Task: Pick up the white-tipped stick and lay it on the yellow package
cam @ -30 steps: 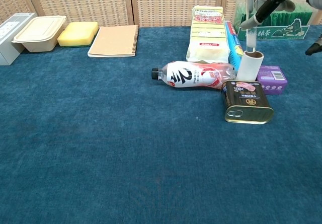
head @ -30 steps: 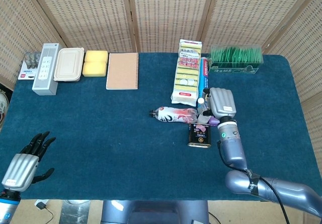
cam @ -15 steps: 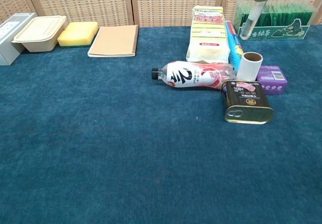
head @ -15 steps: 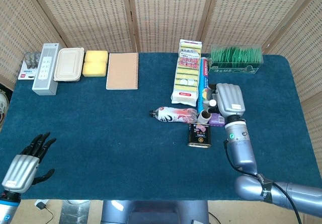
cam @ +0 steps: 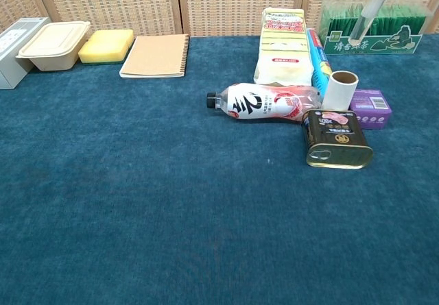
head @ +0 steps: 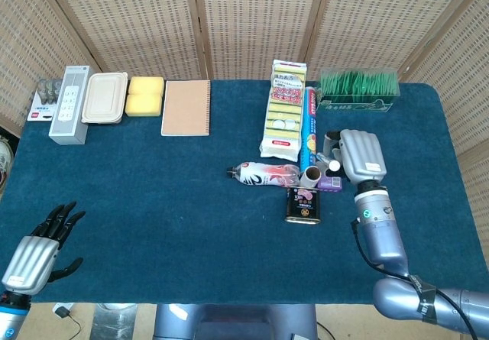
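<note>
The right robot hand (head: pixel 361 155) is raised above the counter (head: pixel 153 195), just right of the purple box (head: pixel 331 183) and the cardboard roll (head: pixel 311 176). It grips the white-tipped stick (cam: pixel 363 22); in the chest view the stick hangs slanted from the top edge, in front of the green box (cam: pixel 374 27), clear of the counter. The yellow package (head: pixel 284 111) lies to the left of the stick, beyond the blue tube (head: pixel 309 126). The left robot hand (head: pixel 40 247) hovers at the near left corner with fingers spread, holding nothing.
</note>
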Controlling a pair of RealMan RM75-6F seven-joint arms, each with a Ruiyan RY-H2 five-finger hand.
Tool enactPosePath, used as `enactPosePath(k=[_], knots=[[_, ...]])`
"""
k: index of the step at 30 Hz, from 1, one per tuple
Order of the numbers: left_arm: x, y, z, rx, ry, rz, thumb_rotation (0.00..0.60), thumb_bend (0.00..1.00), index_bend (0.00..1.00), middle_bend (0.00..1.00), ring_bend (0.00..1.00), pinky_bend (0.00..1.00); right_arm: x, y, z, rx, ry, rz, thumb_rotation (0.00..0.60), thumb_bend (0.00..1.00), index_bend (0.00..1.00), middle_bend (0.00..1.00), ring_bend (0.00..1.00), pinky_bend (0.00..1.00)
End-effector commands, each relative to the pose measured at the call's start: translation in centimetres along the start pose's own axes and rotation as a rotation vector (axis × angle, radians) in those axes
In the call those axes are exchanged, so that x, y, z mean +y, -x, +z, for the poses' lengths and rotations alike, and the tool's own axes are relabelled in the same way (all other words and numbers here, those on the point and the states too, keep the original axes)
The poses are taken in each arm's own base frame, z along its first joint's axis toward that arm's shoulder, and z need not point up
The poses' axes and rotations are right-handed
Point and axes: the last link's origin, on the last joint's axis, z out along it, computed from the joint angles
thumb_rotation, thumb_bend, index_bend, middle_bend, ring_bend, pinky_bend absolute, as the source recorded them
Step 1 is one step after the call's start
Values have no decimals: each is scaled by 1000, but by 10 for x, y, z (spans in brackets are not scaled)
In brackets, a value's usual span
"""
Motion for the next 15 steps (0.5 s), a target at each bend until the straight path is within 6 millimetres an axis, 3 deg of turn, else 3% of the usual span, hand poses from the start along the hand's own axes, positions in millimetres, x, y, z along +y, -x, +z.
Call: enactPosePath(k=[1,7,11,15], knots=[[0,0,0,0,1,-1,600,197,96,36,30,273,5,-3,-8,-11,-2,3,600,331,779,936,999,956],[1,-1,-2,6,7,-3,599,197,96,36,30,273,14,-14,-34,-59,-11,2,600,354,796,959,1000,986],[1,-3,-5,20,10,-3,599,196,96,36,30,273,26,-29,-76,-157,-21,-9,600,357,798,961,1000,991],[2,-3,-7,22,13,-3,600,197,96,36,30,273,41,-52,-80,-150,3,25,600,360,803,970,1000,994]])
